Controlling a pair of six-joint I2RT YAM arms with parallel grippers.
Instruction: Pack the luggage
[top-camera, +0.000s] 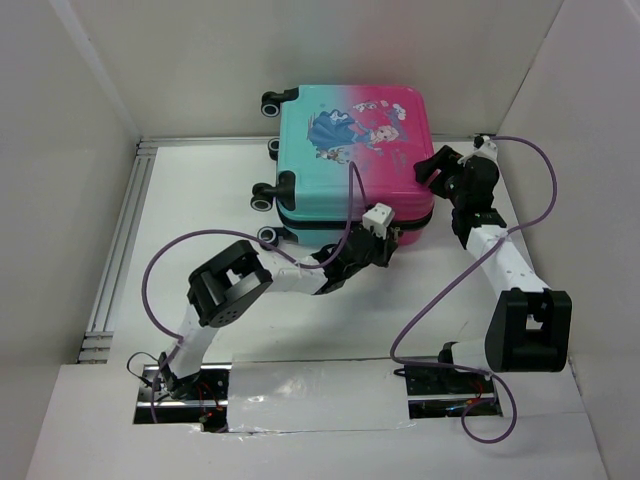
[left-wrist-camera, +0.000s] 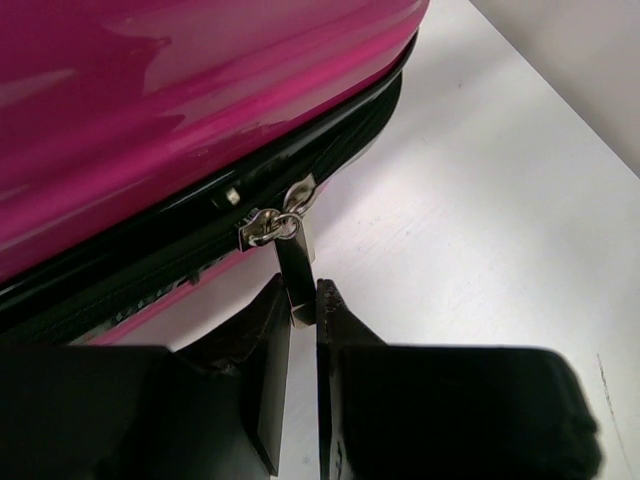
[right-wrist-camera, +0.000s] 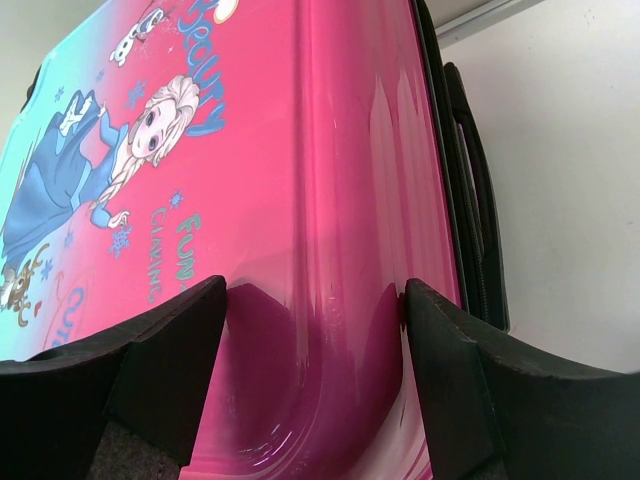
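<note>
The luggage (top-camera: 350, 150) lies flat and closed on the white counter (top-camera: 200, 200), far of centre, printed shell up, its black wheels (top-camera: 268, 100) on the left. The left fingers (top-camera: 388, 238) are at its near edge towards the right, nearly closed and pinching the metal zipper pull (left-wrist-camera: 295, 262), which hangs from the slider on the black zipper band below the pink shell (left-wrist-camera: 180, 90). The right fingers (top-camera: 432, 166) are at the right, pink end of the case, spread wide with nothing between them but the glossy shell (right-wrist-camera: 300, 180) they rest against. A black handle (right-wrist-camera: 478, 200) runs along that side.
</note>
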